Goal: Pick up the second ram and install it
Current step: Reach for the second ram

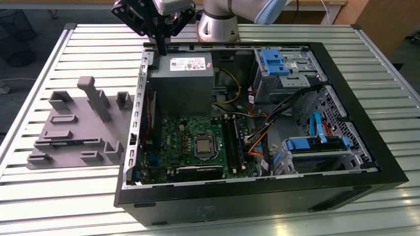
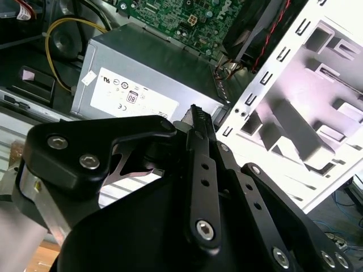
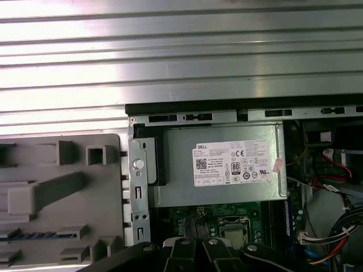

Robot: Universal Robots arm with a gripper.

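- End effector (image 1: 161, 48) hangs over the far-left corner of the open PC case (image 1: 276, 194). It is pinched narrow, with nothing visible between the tips.
- Second ram (image 3: 37, 234): probably the thin, dark, speckled strip on edge in a fixture (image 1: 72, 123) slot, at the exterior view's left of the case. The slot holds it upright for pinching.
- Fixture is matte grey moulded plastic.
- Bench (image 1: 66, 189) is ribbed aluminium.

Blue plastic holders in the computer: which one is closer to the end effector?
The upper blue plastic holder, right of the grey metal power supply box in the exterior view. The other blue holder sits lower, farther from the black end effector.
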